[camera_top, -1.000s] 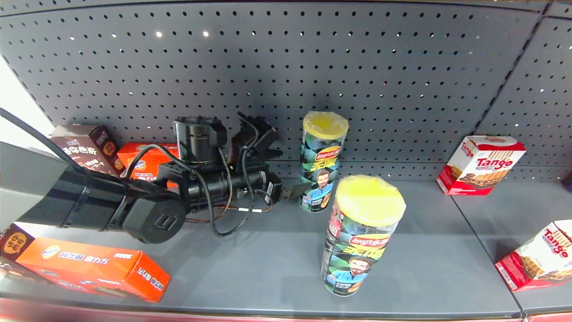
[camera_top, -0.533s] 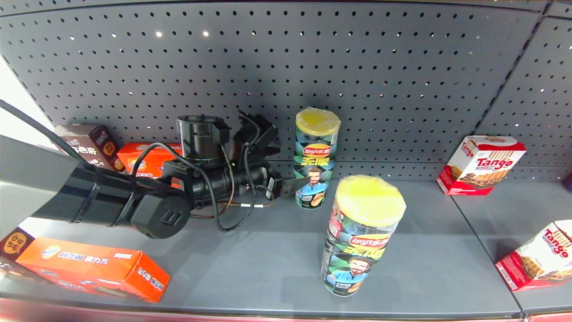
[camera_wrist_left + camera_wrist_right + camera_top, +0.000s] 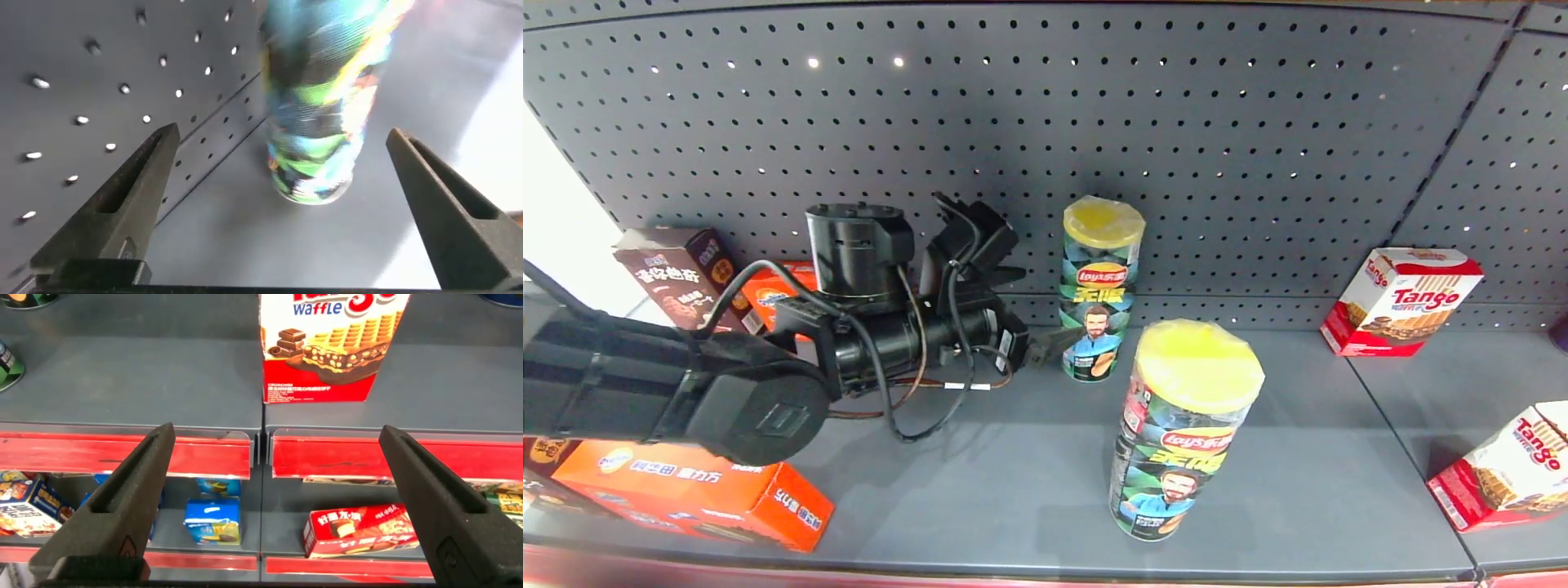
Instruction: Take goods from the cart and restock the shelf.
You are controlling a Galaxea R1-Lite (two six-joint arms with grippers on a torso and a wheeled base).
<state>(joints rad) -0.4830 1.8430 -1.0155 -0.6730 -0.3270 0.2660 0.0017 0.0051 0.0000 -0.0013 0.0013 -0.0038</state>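
Can (image 3: 1098,290) upright, long axis vertical (on shelf (image 3: 1013,465)) — left pincer (image 3: 282,135) spread wide beside.

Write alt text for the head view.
The left gripper, open, sits beside the rear chip can, which stands upright on the grey shelf near the pegboard. A second chip can stands nearer the front, orange boxes at left, wafer boxes at right.

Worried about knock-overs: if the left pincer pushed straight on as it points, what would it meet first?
Probably the rear chip can, upright just ahead of the open left pincer; exact gap unclear.
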